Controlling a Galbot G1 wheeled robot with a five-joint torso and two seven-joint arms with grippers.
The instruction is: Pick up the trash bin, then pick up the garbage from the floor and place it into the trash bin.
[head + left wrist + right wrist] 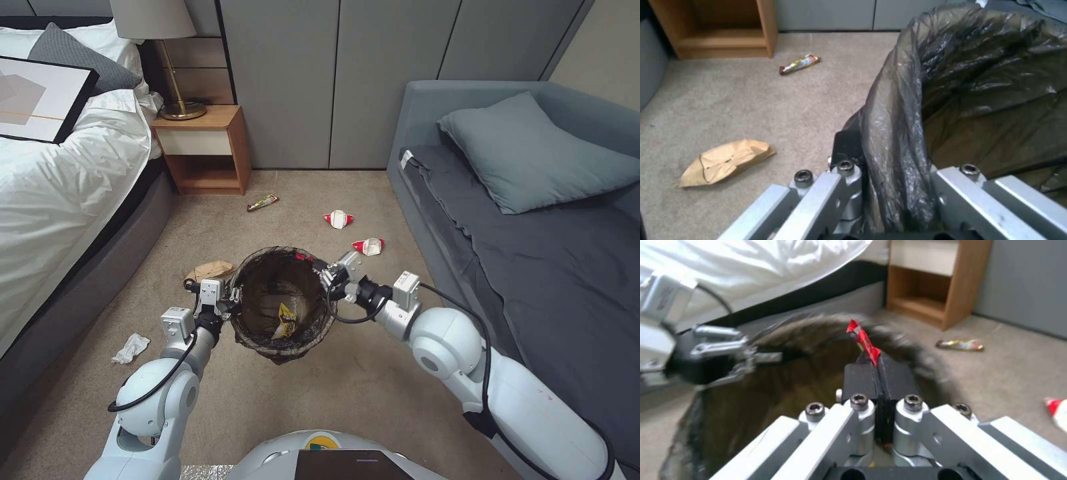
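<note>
**Red scrap held over the bin**

Our left end effector point(230, 303) is clamped on the trash bin point(283, 303) rim, holding it above the carpet, a brown paper bag point(724, 161) beside it. Our right end effector point(878, 368) pinches a red scrap point(862, 340) at the bin's opposite rim.

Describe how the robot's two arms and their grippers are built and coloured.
Both arms have glossy white rounded shells with grey joint discs, and a black cable loops along each forearm. A small white box-shaped module sits on each wrist. The left gripper and right gripper share one design: black bodies, silver metal linkage bars fixed with dark hex-socket bolts, and flat black pads on the jaws. The right arm's shell shows faint reddish specks.
</note>
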